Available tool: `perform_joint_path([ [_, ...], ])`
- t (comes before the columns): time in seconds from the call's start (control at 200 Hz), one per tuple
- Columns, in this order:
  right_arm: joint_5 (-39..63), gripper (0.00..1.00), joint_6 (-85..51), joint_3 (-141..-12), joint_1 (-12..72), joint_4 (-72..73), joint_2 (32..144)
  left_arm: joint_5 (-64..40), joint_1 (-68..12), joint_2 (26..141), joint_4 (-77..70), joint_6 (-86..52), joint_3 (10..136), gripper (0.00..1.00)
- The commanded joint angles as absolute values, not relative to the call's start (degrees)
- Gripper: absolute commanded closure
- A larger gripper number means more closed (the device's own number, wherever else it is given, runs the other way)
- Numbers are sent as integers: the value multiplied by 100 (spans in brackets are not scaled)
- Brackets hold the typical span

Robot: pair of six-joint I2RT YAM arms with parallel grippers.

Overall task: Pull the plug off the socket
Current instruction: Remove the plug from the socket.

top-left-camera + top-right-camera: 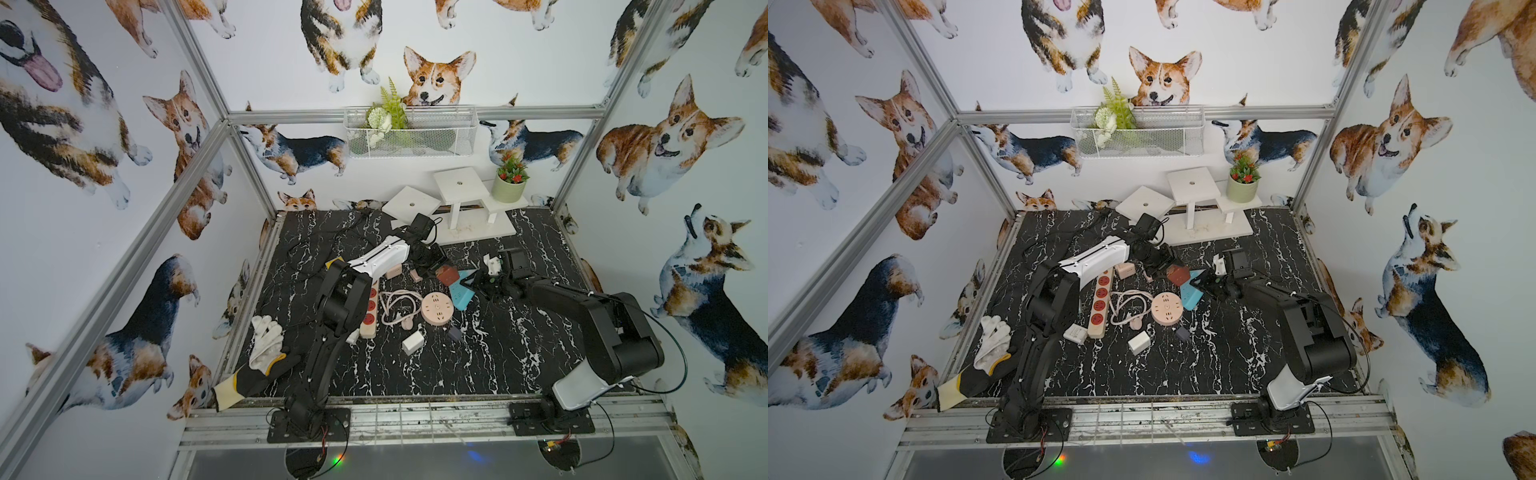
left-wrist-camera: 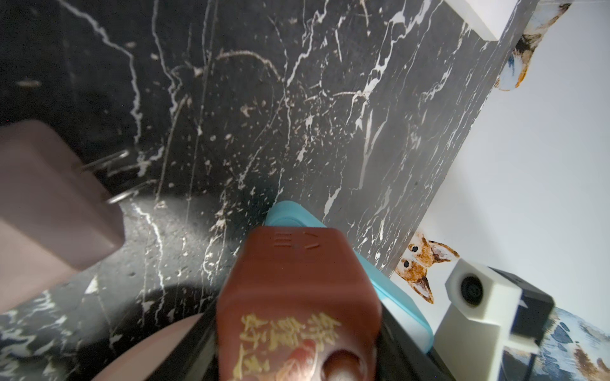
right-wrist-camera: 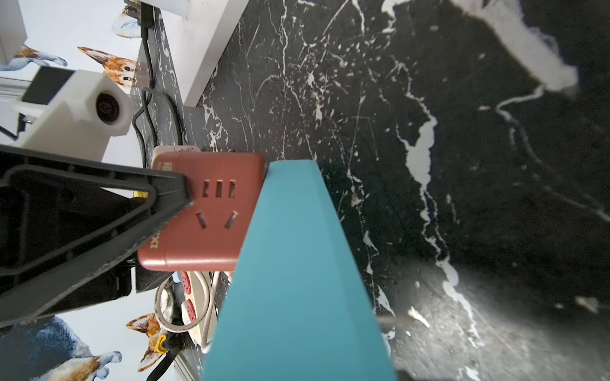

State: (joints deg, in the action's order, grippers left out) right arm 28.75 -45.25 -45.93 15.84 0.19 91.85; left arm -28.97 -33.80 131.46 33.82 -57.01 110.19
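While both arms meet over the middle of the black marble table (image 1: pixel 415 374), the thing of the task sits between them. It is a red-brown cube plug (image 1: pixel 447 276), pressed against the side of a teal power strip (image 1: pixel 464 296). I see no gap between cube and strip, so the plug looks seated in its socket.

The left gripper (image 1: pixel 439 269) reaches in from the left and is clenched on the cube. In the right wrist view one black finger (image 3: pixel 99 214) lies flat on the cube's face with the socket holes, and in the left wrist view the cube fills the space between the jaws. The right gripper (image 1: pixel 484 283) comes from the right and is closed tight on the right part of the teal strip.

Just to the left of the cube a small mauve plug (image 2: pixel 49 198) lies on the table with its metal prongs showing. Nearer to me a round pink socket (image 1: pixel 436 308) lies beside the strip. Left of it are a coil of white cable (image 1: pixel 395 307) and a long beige strip (image 1: pixel 370 309) with red sockets, partly under the left arm. A white adapter (image 1: pixel 412 343) lies nearer, apart from the others. A pair of gloves (image 1: pixel 266 345) rests at the near left edge.
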Motion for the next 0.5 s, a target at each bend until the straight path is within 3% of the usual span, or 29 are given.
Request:
perform_joint_path([
  [0.0, 2237, 100, -4552, -4501, 1514, -1106, 9164, -2938, -3336, 12984, 2908, -5957, 11081, 100],
  [0.23, 1648, 100, -4195, -4562, 1372, -1845, 9203, -2370, -3464, 13230, 4365, -4867, 12308, 100],
  [0.491, 2044, 100, -4309, -4448, 1336, -1394, 9246, -2681, -3436, 12899, 3519, -5433, 11648, 100],
])
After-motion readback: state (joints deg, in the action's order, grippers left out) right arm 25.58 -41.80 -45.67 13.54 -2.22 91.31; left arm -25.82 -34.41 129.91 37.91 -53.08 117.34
